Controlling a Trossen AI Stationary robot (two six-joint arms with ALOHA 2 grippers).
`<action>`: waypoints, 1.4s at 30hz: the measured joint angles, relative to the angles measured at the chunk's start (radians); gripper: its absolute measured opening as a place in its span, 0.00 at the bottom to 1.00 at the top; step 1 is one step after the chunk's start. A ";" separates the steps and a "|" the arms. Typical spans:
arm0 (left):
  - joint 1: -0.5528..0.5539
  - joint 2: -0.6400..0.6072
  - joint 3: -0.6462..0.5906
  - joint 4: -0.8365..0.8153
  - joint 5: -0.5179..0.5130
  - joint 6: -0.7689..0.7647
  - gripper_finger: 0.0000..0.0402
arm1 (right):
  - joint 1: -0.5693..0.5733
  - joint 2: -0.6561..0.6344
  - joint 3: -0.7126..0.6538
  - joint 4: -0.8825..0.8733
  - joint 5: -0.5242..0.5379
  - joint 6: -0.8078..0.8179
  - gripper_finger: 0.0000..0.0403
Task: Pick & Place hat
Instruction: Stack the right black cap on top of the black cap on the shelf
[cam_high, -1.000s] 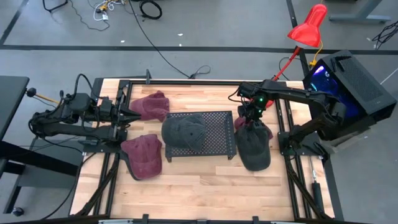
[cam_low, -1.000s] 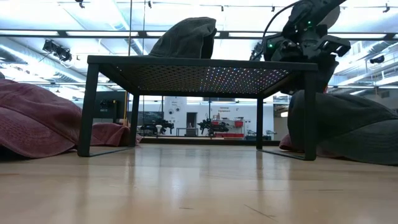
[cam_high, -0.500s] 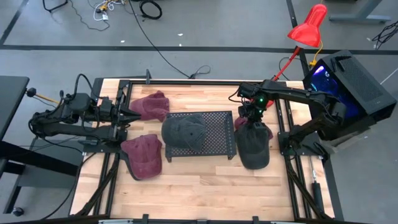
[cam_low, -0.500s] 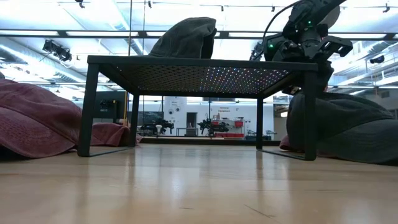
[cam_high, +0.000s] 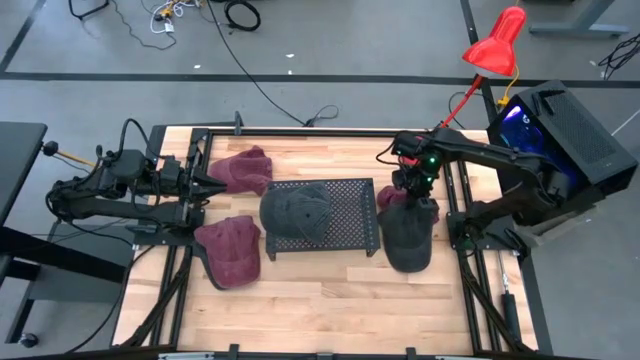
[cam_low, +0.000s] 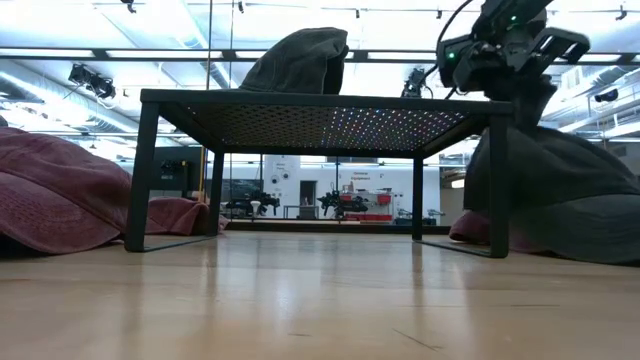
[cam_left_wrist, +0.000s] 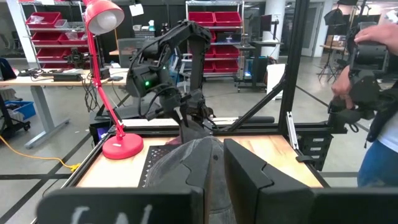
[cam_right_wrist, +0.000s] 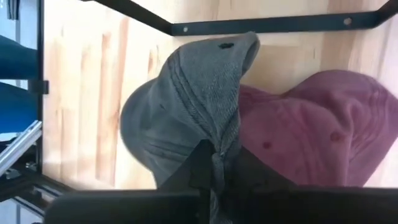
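Note:
A dark grey hat (cam_high: 405, 240) sits at the right of the black mesh rack (cam_high: 350, 215), and my right gripper (cam_high: 412, 200) is shut on its top. In the low view the hat (cam_low: 560, 190) rises to a peak under that gripper (cam_low: 520, 85). A second grey hat (cam_high: 295, 210) rests on the rack's top. A maroon hat (cam_right_wrist: 311, 124) lies on the table just behind the held one. My left gripper (cam_high: 205, 185) hovers shut over the table's left side, pointing level toward the rack. My right gripper pinches a raised fold of the grey hat's crown (cam_right_wrist: 217, 146) between its two fingers. The fingers come from above, slanting down. The crown is drawn up into a peak, while the hat's lower part (cam_low: 570, 245) stays on the table.
Two more maroon hats lie at the left of the rack, one far (cam_high: 243, 170) and one near (cam_high: 232, 250). A red desk lamp (cam_high: 495, 45) stands on the table's far right part. Bare wood lies along the near edge (cam_high: 320, 300).
My right gripper has shut on the grey hat's crown and risen a little, drifting toward the table's right edge. The crown has been pulled up into a peak and the hat has bunched narrower; its lower part stays on the table.

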 joint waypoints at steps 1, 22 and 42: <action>0.000 0.000 0.000 0.000 0.000 0.000 0.12 | 0.000 -0.012 0.000 -0.013 0.000 0.005 0.05; 0.000 0.000 0.000 0.000 0.000 0.000 0.12 | 0.000 -0.277 0.000 -0.150 -0.124 0.167 0.05; 0.000 0.000 0.000 0.000 0.000 0.000 0.12 | 0.000 -0.477 0.000 -0.011 -0.352 0.381 0.05</action>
